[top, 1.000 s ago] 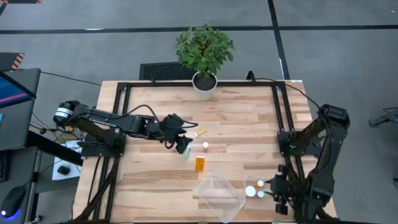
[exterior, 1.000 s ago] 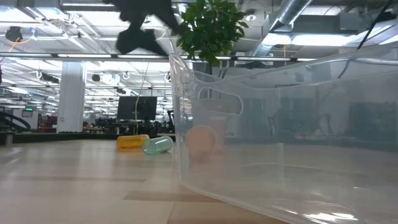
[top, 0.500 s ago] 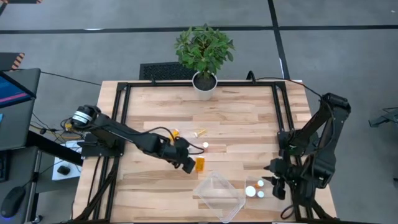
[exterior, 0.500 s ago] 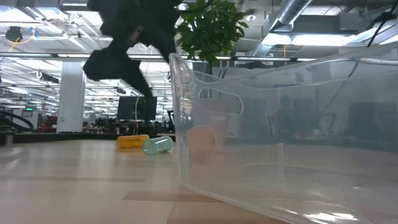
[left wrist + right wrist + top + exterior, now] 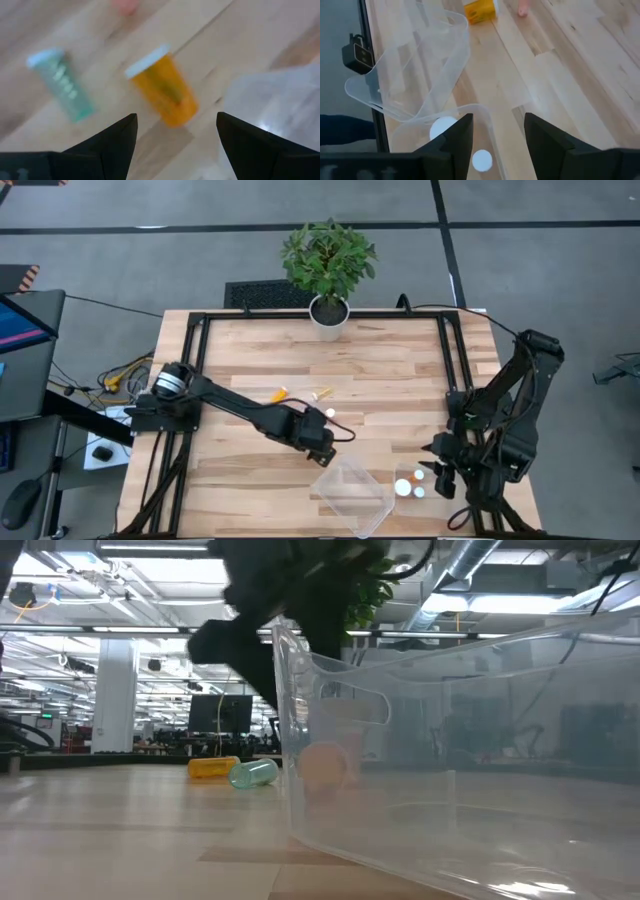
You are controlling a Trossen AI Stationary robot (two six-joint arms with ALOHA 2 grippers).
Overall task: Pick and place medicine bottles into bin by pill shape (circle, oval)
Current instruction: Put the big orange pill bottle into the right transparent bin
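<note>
Near the front edge of the tabletop (image 5: 400,380) we see two clear plastic bins. One bin (image 5: 352,492) sits tilted near the middle and looks empty from above; the smaller bin (image 5: 412,483) beside our right pincer (image 5: 493,130) holds three white-capped medicine bottles (image 5: 403,488). That right pincer hangs just over this bin, fingers parted around nothing. Our left pincer (image 5: 175,127) hovers wide open and holds nothing, just above an amber bottle (image 5: 163,85) with a white cap lying on its side between the fingertips' line, near the clear bin's corner. A greenish bottle (image 5: 61,84) lies just beside it on the wood, and a pinkish item (image 5: 126,5) farther off. A yellow bottle (image 5: 281,393) and another small one (image 5: 322,393) lie behind. We cannot read any label writing.
</note>
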